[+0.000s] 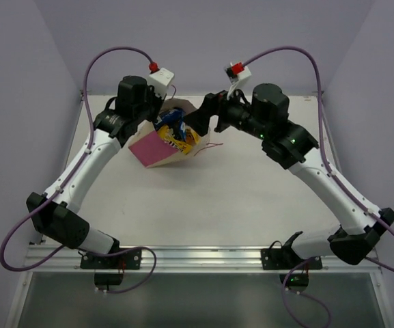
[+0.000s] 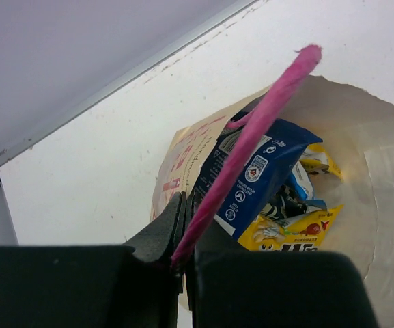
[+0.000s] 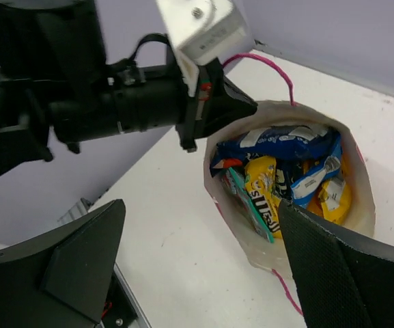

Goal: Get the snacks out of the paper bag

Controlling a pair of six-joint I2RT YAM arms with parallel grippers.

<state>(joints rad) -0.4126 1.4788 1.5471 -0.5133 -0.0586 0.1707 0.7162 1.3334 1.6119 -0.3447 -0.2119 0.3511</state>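
The paper bag (image 1: 157, 150) stands tilted at the back of the table, its pink side panel facing the front and its mouth open. The snacks (image 1: 173, 134) fill it: a blue pouch (image 2: 258, 171), a yellow wrapper (image 2: 289, 234), and in the right wrist view another blue pouch (image 3: 285, 140), a yellow wrapper (image 3: 261, 191) and a teal one (image 3: 248, 205). My left gripper (image 2: 181, 213) is shut on the bag's pink string handle (image 2: 255, 133) at the rim. My right gripper (image 3: 203, 253) hangs open above the bag's mouth, holding nothing.
The left gripper (image 3: 220, 109) and its wrist reach across the right wrist view to the bag's rim (image 3: 364, 184). A second pink handle (image 1: 210, 145) trails on the white table (image 1: 251, 198). Lilac walls close in the back and sides.
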